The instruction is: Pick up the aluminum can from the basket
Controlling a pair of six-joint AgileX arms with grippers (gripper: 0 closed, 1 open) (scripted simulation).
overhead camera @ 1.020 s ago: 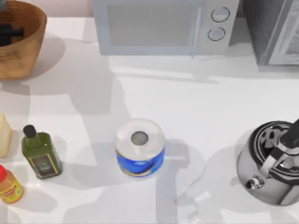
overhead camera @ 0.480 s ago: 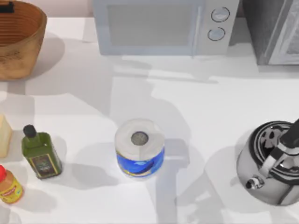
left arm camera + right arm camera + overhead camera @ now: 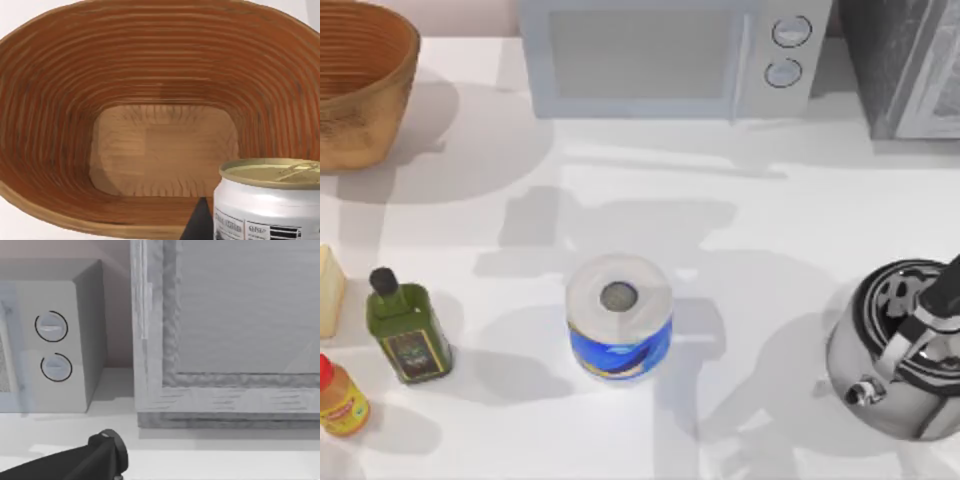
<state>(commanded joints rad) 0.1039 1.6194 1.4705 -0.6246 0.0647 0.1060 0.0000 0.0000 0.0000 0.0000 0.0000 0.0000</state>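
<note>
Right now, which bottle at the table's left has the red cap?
The small orange bottle nearest the front edge; the green bottle beside it has a black cap.

- A microwave (image 3: 665, 58) is set at the far edge, its two dials (image 3: 788, 50) on its right.
- A grey cabinet (image 3: 910, 65) is placed just right of it.
- A paper roll (image 3: 619, 315) is stood upright mid-table.
- A kettle (image 3: 900, 348) is seen near right.
- An oil bottle (image 3: 407, 330) and an orange bottle (image 3: 340, 398) are placed near left.

you were looking at a kitchen counter: a microwave (image 3: 665, 55) stood at the back, a kettle (image 3: 900, 345) and olive oil bottle (image 3: 407, 328) nearby
</note>
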